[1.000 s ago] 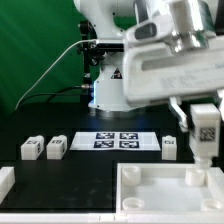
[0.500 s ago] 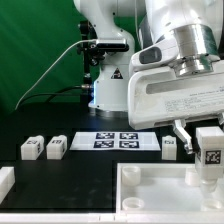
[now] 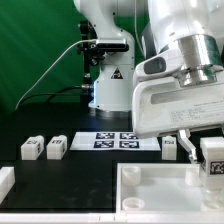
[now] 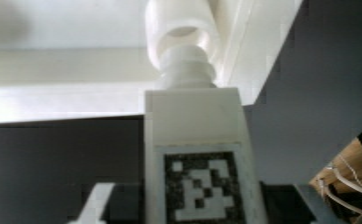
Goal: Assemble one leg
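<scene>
My gripper (image 3: 212,152) is shut on a leg (image 3: 213,158), a small white block with a black-and-white tag, held upright above the right rim of the large white tray-like part (image 3: 150,190). In the wrist view the leg (image 4: 196,140) fills the middle, its tag facing the camera and its threaded end pointing at the white tray part (image 4: 71,80). The gripper (image 4: 199,205) has a finger on each side of the block. Three more legs lie on the black table: two at the exterior view's left (image 3: 31,149) (image 3: 56,147) and one (image 3: 170,147) near the gripper.
The marker board (image 3: 115,141) lies flat on the table between the loose legs. The robot base (image 3: 105,85) stands behind it before a green backdrop. A white block (image 3: 5,181) sits at the front left edge.
The gripper with the leg has moved down and slightly to the exterior view's right, closer to the tray part's right rim. The loose legs have not moved.
</scene>
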Controlling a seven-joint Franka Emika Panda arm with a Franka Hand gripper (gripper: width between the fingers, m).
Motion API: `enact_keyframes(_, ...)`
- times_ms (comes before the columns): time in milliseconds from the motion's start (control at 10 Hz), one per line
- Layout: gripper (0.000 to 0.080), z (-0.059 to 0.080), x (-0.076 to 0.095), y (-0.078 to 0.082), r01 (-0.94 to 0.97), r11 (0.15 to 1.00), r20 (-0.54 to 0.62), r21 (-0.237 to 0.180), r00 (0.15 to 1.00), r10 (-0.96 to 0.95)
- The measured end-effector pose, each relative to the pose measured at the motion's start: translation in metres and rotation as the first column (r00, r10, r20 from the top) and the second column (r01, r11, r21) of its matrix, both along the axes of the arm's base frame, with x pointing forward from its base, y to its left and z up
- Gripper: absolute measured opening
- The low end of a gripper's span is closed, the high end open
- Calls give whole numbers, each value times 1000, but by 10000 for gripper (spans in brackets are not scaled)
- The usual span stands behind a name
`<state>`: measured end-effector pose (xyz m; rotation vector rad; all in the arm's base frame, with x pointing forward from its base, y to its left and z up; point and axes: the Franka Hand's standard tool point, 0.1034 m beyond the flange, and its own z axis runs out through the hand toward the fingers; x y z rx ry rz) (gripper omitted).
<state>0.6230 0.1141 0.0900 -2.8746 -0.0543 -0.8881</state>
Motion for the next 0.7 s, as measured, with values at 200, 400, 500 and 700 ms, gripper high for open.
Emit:
enact_keyframes(200,294,-3,1,0,1,1000,-3,1,1000,-1)
enact_keyframes(400,294,-5,3,0,2,1000,-2,2,1000,-2)
enact_keyframes(500,294,-8,3,0,2,1000,-6,2,1000,-2)
enact_keyframes(700,294,-19,-2,3,2,1000,-20,3,1000,-2)
